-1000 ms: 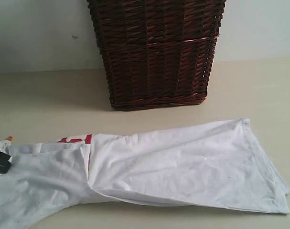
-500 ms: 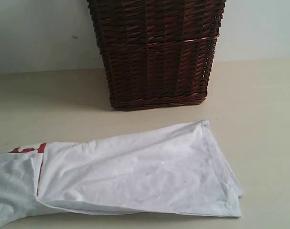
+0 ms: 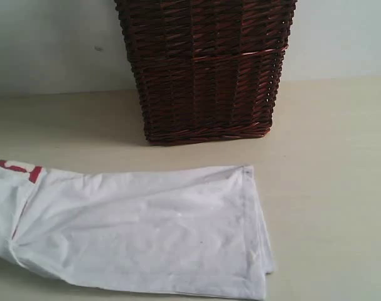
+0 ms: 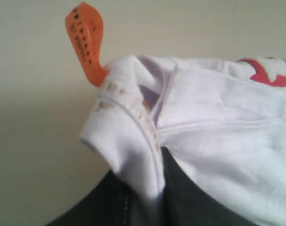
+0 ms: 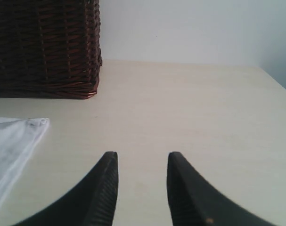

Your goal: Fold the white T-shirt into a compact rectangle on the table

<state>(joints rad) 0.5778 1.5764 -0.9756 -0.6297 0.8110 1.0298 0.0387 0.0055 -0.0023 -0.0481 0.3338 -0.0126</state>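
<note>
The white T-shirt [image 3: 140,232] lies flat on the tabletop [image 3: 328,157] as one long band, except for its left end, which the left gripper holds up off the table. Its long axis runs across the exterior view from left to right, with the right end dipping a little toward the near edge. That right end is a straight hemmed edge with the layers stacked and slightly splayed at the near corner, while the left end runs out of the picture. A bit of red lettering [image 3: 17,168] shows at the far left. The cloth is softly wrinkled and gathers into a crease near the left side. Behind the shirt, apart from it, stands a dark brown wicker basket [image 3: 206,69].

The left gripper [image 4: 157,188] is clamped on a bunched fold of the shirt beside a seam (the cloth there carries small brownish flecks), and an orange tag [image 4: 86,42] sticks up from that seam. The right gripper [image 5: 142,188] hovers over bare tabletop with its fingers parted and nothing between them — the shirt's hem corner lies nearby, not touching it.
</note>
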